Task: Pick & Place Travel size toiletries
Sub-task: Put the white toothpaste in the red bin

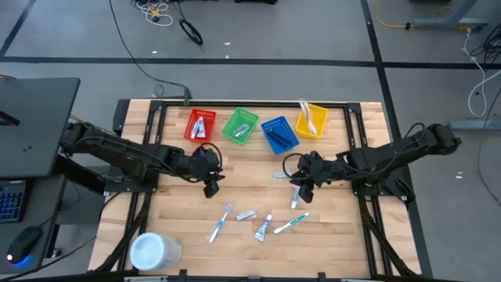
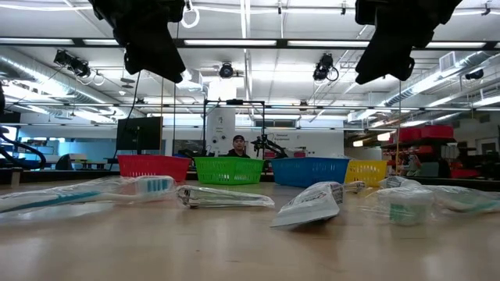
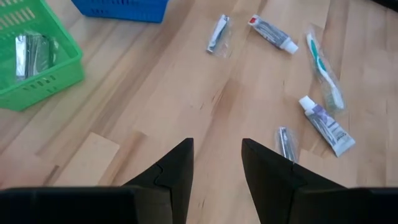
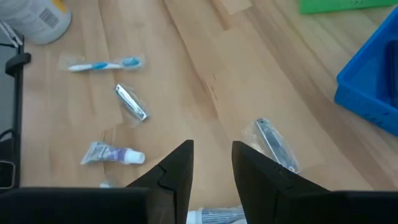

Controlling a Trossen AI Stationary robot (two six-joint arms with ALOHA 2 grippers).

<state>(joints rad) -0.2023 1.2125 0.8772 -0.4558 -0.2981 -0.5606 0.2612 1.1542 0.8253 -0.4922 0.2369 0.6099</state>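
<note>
Fingers of right arm hide part of a wrapped tube.

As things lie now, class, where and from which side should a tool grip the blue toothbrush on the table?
Probably mid-handle of the blue toothbrush, from straight above, closing across its narrow width: it lies flat, long and slim.

Left arm: reaches in from the surface's left edge toward its middle. Left hand hangs above the surface, fingers parted, nothing between them.

Right arm: reaches in from the right edge, elbow raised. Right hand hangs above the surface near its middle, fingers parted, empty.
</note>
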